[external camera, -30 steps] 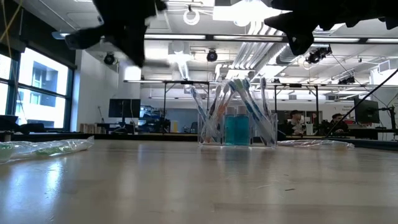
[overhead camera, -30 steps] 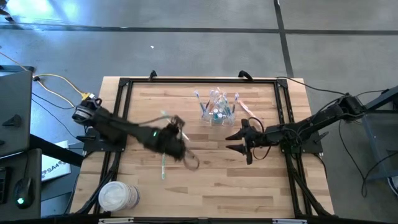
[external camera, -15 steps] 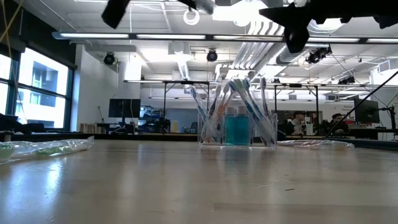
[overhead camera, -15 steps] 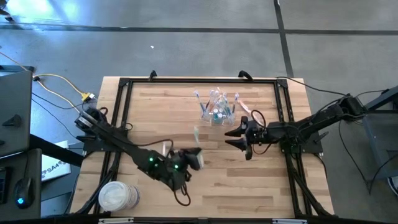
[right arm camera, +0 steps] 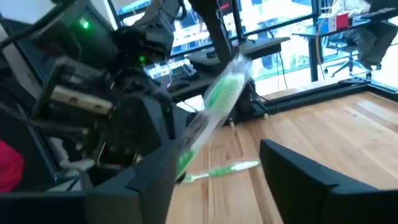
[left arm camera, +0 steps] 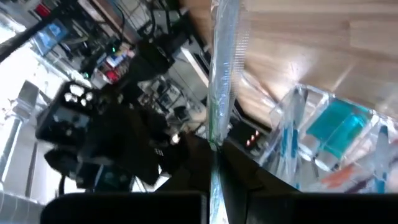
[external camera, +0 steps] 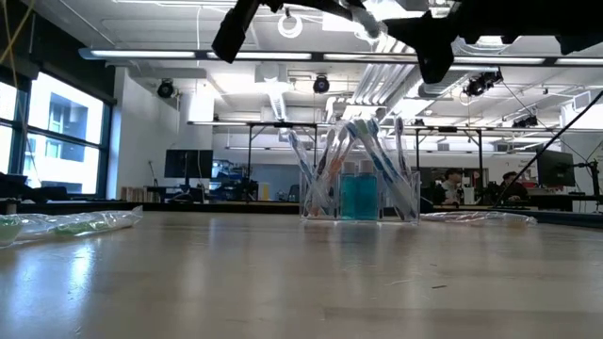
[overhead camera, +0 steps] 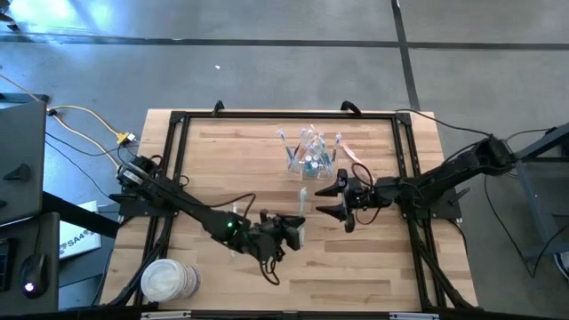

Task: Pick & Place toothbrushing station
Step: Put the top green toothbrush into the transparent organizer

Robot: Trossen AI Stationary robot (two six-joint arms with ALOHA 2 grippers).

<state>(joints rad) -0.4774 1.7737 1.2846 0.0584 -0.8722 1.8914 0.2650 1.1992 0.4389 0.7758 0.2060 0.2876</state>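
Observation:
A clear plastic cup stands at the table's far middle with several toothbrushes leaning in it; the low view shows the cup with blue tubes inside. My left gripper is near the table's middle, shut on a green toothbrush in a clear wrapper. My right gripper hovers open just right of that toothbrush, near side of the cup, with nothing between its fingers. A bare green toothbrush lies flat on the table behind my left arm. My left gripper pinches the wrapped toothbrush near its lower end between its two fingers. The fingers come level from the table's left and lie across it. The toothbrush is lifted clear of the table, its free end slanting up toward the far edge.
A stack of white round discs sits at the near left corner. Wrapped toothbrushes lie at the table's left and right in the low view. A black frame runs round the table's edges.
My left gripper has swung from left of the cup toward the table's near and right edges, rolling its wrist, carrying the wrapped toothbrush. The toothbrush now stands close in front of my right gripper, pointing toward the far edge.

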